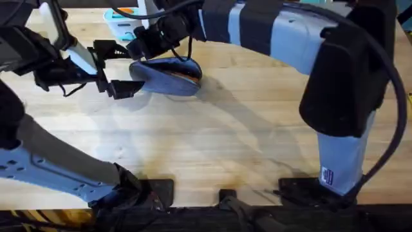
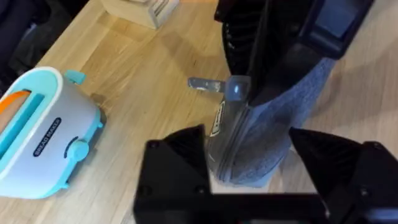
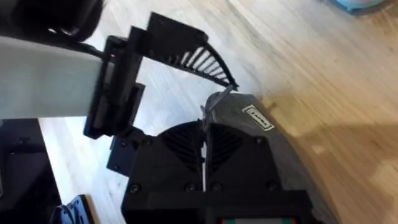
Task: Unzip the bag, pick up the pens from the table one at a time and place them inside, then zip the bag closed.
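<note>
Here, near the bench's [image 1: 212, 142] far edge, the left tool [image 2: 249, 168] stands released astride the bag's [image 1: 166, 75] end; the right tool [image 3: 204, 134], clenched on the zipper pull, must next draw it along, closing the bag

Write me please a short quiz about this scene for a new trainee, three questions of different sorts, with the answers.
1. True or false: in the right wrist view, the fingers of the right gripper are spread wide apart.
2. In the overhead view, which colour shows in the dark opening of the bag? A) green B) orange C) purple
3. Which toy stands on the table near the bag, in the left wrist view?

Key:
1. False; the fingers are shut together.
2. B
3. The teal toaster.
</note>
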Robot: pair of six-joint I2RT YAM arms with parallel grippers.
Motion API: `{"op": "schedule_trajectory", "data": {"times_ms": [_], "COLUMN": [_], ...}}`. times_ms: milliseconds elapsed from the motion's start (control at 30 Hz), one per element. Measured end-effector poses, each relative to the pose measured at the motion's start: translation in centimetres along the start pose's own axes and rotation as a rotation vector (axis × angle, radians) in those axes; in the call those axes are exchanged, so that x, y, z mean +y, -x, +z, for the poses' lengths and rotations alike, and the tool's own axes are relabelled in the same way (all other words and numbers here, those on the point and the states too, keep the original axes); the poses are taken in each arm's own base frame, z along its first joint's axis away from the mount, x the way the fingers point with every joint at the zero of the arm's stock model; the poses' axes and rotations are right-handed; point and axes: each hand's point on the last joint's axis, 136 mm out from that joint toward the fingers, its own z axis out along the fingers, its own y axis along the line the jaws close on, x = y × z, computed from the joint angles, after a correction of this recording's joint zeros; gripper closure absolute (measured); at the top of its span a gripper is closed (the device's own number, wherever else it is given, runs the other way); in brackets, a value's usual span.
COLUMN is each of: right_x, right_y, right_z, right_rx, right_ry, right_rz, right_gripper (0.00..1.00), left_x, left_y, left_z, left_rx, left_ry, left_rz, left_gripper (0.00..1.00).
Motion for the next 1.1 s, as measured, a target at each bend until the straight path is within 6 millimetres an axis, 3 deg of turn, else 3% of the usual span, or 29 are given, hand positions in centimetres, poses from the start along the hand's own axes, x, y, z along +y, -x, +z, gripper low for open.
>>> {"op": "schedule_trajectory", "data": {"times_ms": [233, 400, 500, 533, 800, 1100], "right_x": [0.0, -0.1, 0.0, 0.0, -0.3, -3.5], "right_y": [0.0, 0.1, 0.0, 0.0, -0.6, -1.5], "right_z": [0.0, 0.0, 0.0, 0.0, 0.0, -2.1], "right_rx": [-0.001, -0.002, 0.001, 0.001, 0.023, 0.071], "right_ry": [0.000, -0.003, -0.003, -0.003, -0.011, -0.092], "right_rz": [0.000, -0.001, 0.000, 0.000, 0.015, 0.150], "right_gripper": [0.971, 0.971, 0.971, 0.971, 0.971, 0.971], "left_x": [0.2, 0.3, 0.3, 0.3, 0.3, 0.2], "left_y": [-0.3, -0.3, -0.2, -0.2, -0.3, -0.2], "left_z": [0.6, 0.6, 0.5, 0.5, 0.5, 0.7], "left_rx": [0.002, -0.001, -0.001, -0.001, 0.005, 0.006], "left_ry": [-0.004, -0.003, -0.001, -0.002, -0.003, -0.009], "left_rz": [0.016, 0.008, -0.008, -0.011, -0.031, -0.050], "left_gripper": [0.387, 0.651, 0.918, 0.945, 0.957, 0.957]}}
